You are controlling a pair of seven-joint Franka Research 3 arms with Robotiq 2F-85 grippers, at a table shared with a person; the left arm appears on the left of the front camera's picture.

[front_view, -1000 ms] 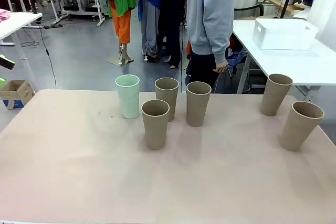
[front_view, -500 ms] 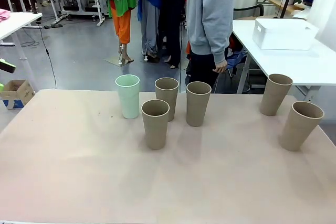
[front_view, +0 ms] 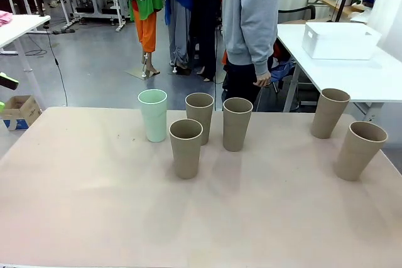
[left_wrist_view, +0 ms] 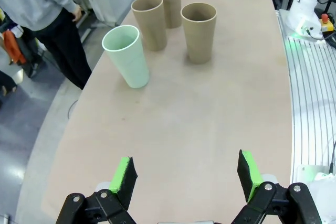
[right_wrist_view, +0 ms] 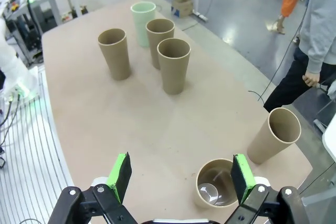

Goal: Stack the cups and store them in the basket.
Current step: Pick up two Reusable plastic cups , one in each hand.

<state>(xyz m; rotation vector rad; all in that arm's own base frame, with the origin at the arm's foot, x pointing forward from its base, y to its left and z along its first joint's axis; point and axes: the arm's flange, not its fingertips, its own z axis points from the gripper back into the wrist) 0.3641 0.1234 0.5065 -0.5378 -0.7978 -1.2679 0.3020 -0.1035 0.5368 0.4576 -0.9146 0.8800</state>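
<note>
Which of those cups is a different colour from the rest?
The pale mint green cup, standing leftmost in the front view; the other five cups are all tan-brown.

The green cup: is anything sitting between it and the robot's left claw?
Nothing visible. In the left wrist view, bare table lies between the open left gripper and the green cup.

The near half of the bench (front_view: 94, 211) lay bare. Farther back, the mint cup (front_view: 153, 115) and three tan cups (front_view: 186, 147) crowded together with narrow gaps. A wide open lane parted them from the two right-hand cups (front_view: 359, 150), themselves just apart.
</note>
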